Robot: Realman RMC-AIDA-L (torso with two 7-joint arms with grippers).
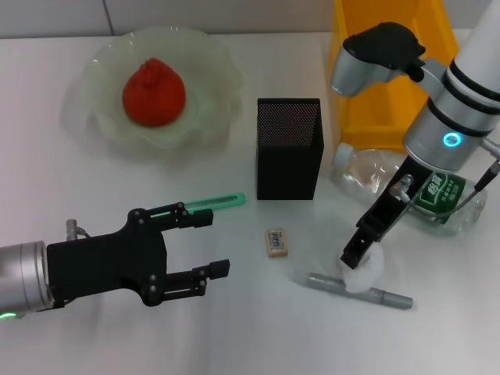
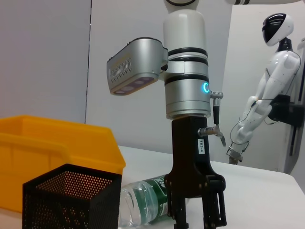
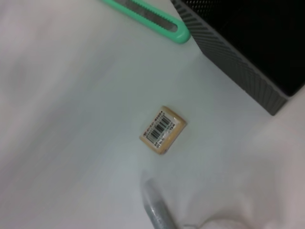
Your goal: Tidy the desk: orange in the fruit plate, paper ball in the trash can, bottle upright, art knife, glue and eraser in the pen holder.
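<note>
Jaws of right gripper lowered onto the paper ball near the table's front right; whether clamped on it or merely touching cannot be told. Jaws of left gripper spread wide and empty, hovering low over the front left of the table, fingers pointing toward the centre.

Paper ball: white, crumpled, resting against the grey glue stick, which lies flat near the front edge. Eraser: tan with barcode label, lying flat and apart from everything, between left gripper and paper ball; seen likewise in right wrist view. Art knife: green, flat on the table, partly hidden behind the upper left finger, its far end just beside the pen holder's base.

Pen holder: black mesh, upright, centre of table, open room on its left and front. Bottle: clear with green label, lying on its side behind the right gripper, close to the yellow bin at the far right edge; same pairing visible in left wrist view, bottle beside bin. Orange: sitting in the pale green fruit plate at far left, well apart from both arms.

Widest bare stretch of table: between plate and left gripper, and along the front edge at centre.
</note>
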